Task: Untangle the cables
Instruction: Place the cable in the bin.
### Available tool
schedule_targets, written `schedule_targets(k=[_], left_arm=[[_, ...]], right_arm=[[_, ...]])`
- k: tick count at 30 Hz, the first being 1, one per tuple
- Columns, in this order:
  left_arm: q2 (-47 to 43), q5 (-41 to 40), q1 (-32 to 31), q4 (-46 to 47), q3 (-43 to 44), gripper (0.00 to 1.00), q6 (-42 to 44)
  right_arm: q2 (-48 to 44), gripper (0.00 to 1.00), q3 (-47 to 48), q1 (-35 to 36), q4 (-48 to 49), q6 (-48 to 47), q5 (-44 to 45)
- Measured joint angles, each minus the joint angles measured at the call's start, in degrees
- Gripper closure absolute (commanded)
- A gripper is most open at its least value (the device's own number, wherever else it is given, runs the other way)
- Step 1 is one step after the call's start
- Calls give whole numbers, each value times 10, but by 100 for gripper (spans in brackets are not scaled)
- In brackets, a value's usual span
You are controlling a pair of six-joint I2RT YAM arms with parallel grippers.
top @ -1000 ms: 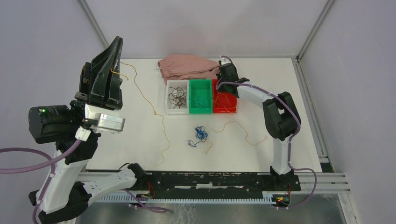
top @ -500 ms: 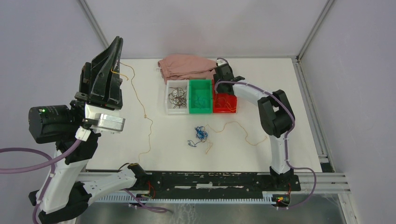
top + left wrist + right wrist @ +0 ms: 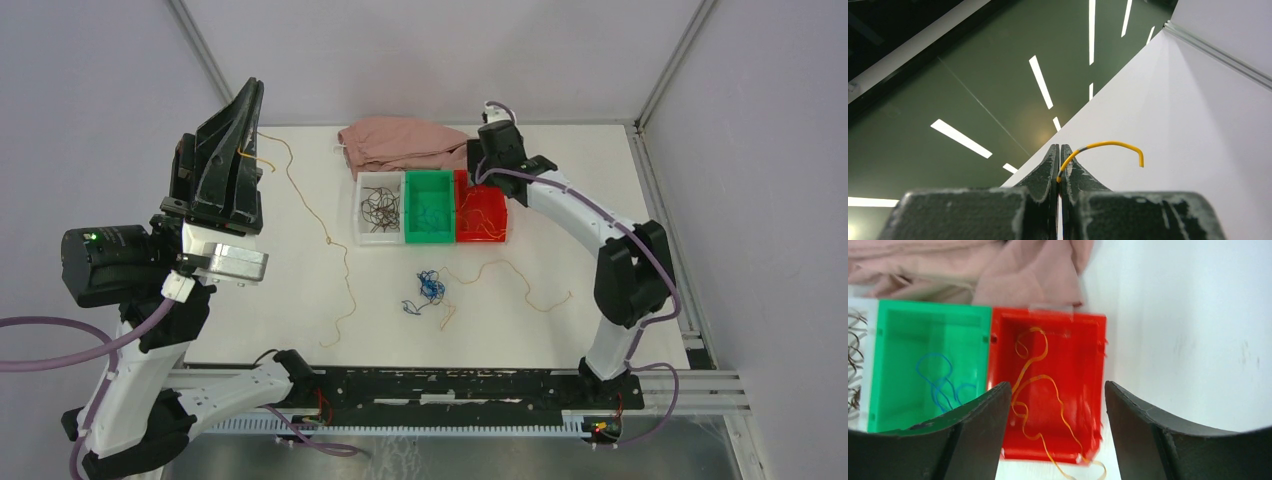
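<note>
At the far left the left arm (image 3: 150, 330) stands raised high above the tabletop (image 3: 290, 300). The left fingers (image 3: 250, 100) point upward, pressed shut on one end of a long yellow-orange cable (image 3: 345, 275). In the left wrist view these fingers (image 3: 1052, 162) lie flat together, with the cable's short curved end poking out past them to the right. From that grip the cable hangs down and swings free in the air above the white tabletop, apart from the other cables. Right of it, toward the back, lies a pink cloth (image 3: 400, 145). Just in front of the cloth three bins stand touching in a row: a white bin (image 3: 365, 185) holding dark brown cables (image 3: 380, 208), a green bin (image 3: 443, 185) holding a blue cable (image 3: 938, 382), and a red bin (image 3: 492, 210) holding a yellow-orange loop (image 3: 1040, 385) whose end crosses the near wall. In front of the bins, on the bare tabletop, lies a small blue tangle (image 3: 430, 288). A second yellow-orange cable (image 3: 510, 272) runs in waves from just beside it off to the right; whether the two are entwined I cannot tell. The right arm (image 3: 570, 205) is stretched out to the back of the red bin. The right fingers (image 3: 980, 422) hang above it spread wide, holding nothing, with the red bin showing between them.
</note>
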Motion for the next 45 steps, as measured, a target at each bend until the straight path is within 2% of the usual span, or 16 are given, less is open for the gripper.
schedule_targets(k=[4,10,15,20,25,30,33,40,45], left_arm=[[0,0,0,-1,0,97,0],[1,0,0,-4,0,97,0],[2,0,0,-4,0,97,0],[2,0,0,-4,0,97,0],[2,0,0,-5,0,97,0],[2,0,0,-4,0,97,0],[2,0,0,-5,0,97,0],[2,0,0,-5,0,97,0],[2,0,0,-5,0,97,0]], right_arm=[[-66,23,-72,0,-26,26,4],[-147,32,-200,0,-48,71,-2],[-158,41,-263,0,-44,101,-21],[-143,48,-274,0,-20,118,-38],[-120,64,-274,0,7,124,-42],[-108,90,-274,-1,20,130,-43],[-104,100,-274,-1,23,134,-42],[-104,100,-267,0,26,136,-43],[-86,100,-216,0,23,132,-43]])
